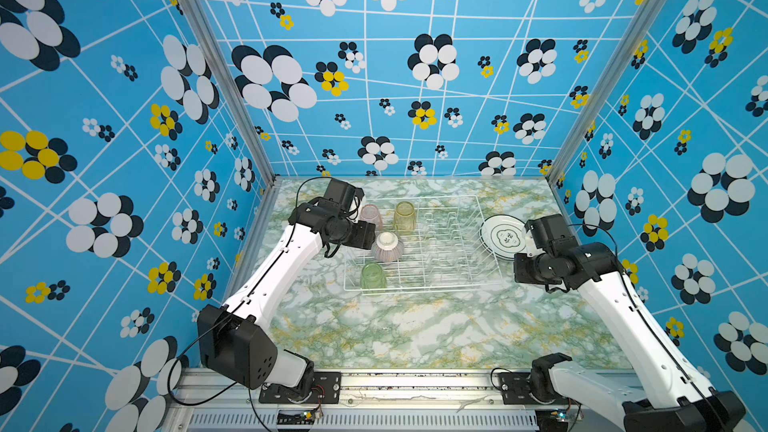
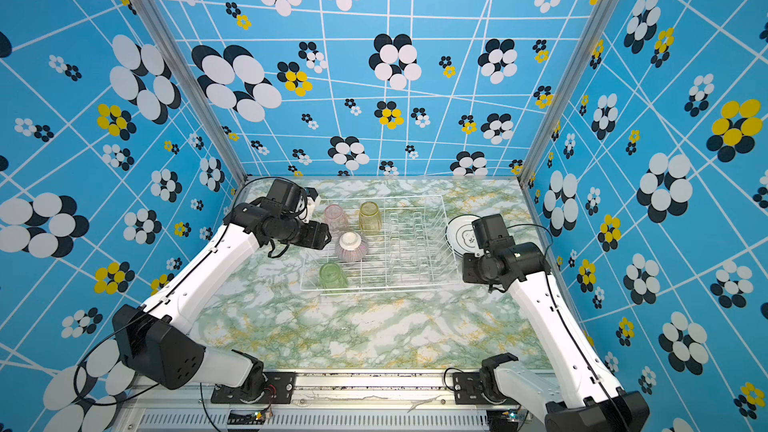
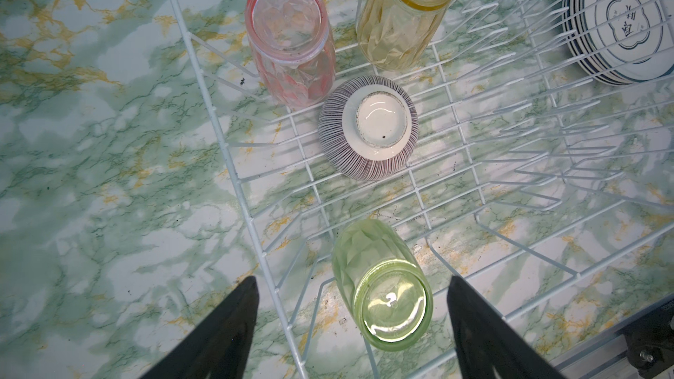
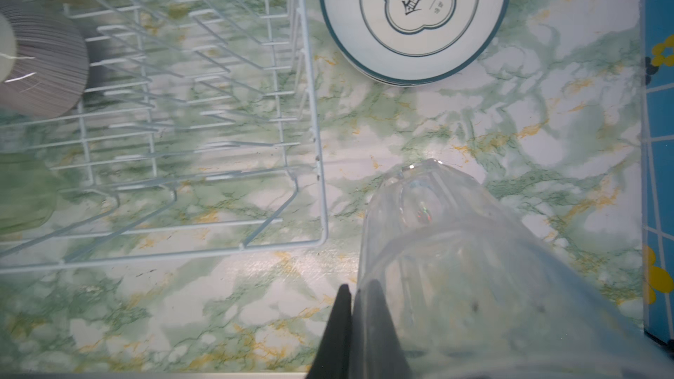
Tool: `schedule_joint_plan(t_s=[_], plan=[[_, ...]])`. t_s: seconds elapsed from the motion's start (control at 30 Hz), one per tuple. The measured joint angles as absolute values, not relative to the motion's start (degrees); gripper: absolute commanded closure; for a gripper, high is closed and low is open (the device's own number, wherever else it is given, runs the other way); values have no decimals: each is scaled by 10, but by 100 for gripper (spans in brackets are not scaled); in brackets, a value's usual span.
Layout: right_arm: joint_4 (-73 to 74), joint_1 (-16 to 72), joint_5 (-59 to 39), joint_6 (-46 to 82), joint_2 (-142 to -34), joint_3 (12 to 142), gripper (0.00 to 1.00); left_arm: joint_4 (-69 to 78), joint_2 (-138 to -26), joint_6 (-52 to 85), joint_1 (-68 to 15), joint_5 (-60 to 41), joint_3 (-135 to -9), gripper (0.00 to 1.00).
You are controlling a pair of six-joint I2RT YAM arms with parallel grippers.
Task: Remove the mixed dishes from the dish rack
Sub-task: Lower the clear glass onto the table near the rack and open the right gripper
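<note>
Rack (image 1: 440, 243): on the counter (image 3: 91, 140), plate dividers bare; holding pink tumbler (image 3: 291, 41), yellow tumbler (image 3: 405, 12), bowl (image 3: 368, 127) and green tumbler (image 3: 383, 286), all mouth down.
Plates (image 4: 415, 12): stacked on the counter just beside the rack, outside it.
Clear tumbler (image 4: 456, 267): out of the rack, tilted over bare counter near the plates.
Right jaws: together on the clear tumbler's wall, apparently one inside and one outside.
Left jaws: apart, in the air well above the rack, touching nothing.
Handling: glass probably light, hard, slick and breakable; faceted sides likely to give some bite. Best taken across the body just under the upturned base, or by the wall at the mouth. Bowl probably heavier, foot ring the likeliest hold.
Hidden: clear tumbler lost behind the right arm in both top views, but lifted off the counter. Plate count unclear. Rack's near corner cut off in the left wrist view.
</note>
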State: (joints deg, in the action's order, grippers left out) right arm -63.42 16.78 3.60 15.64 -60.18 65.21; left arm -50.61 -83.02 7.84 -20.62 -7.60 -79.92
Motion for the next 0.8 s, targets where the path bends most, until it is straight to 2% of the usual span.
schedule_joint_plan(t_s=[0.27, 0.47, 0.8], plan=[[-675, 305, -19, 169, -572, 659, 100, -506, -836, 79, -206, -97, -806, 18], [-664, 390, -26, 207, -629, 598, 100, -497, -847, 79, -206, -110, -813, 17], [-594, 416, -45, 249, -733, 526, 100, -497, -856, 79, -206, -114, -815, 17]])
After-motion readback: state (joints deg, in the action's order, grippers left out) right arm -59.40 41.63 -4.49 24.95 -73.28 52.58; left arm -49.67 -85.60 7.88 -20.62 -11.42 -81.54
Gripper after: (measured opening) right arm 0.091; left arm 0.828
